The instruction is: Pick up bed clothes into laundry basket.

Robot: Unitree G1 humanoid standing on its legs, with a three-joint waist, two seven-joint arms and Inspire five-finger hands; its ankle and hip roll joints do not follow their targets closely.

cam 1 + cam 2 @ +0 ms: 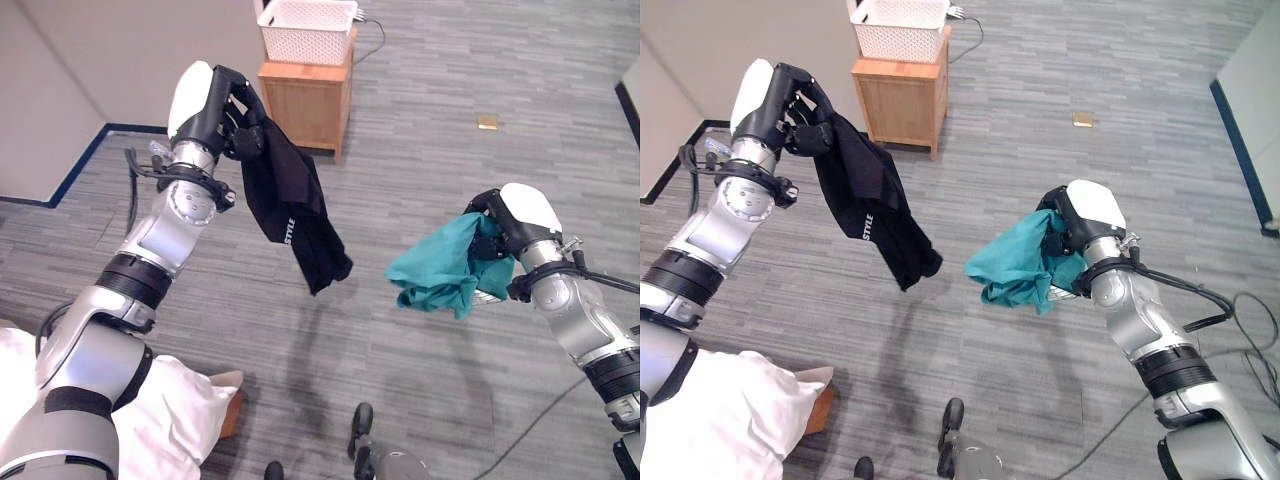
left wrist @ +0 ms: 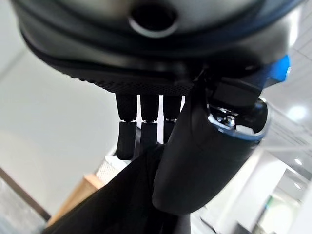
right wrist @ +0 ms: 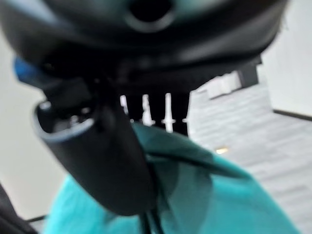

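Left eye view: left hand (image 1: 222, 110) at 11 o'clock, fingers curled on black garment (image 1: 290, 215); right hand (image 1: 497, 238) at 3 o'clock clutches teal garment (image 1: 440, 268). Both look light, limp; bunched grips suit.

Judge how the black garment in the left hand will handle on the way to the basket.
Probably floppy: the black garment hangs limp from the left hand. Likely light, since a pinch holds it. It may swing or snag.
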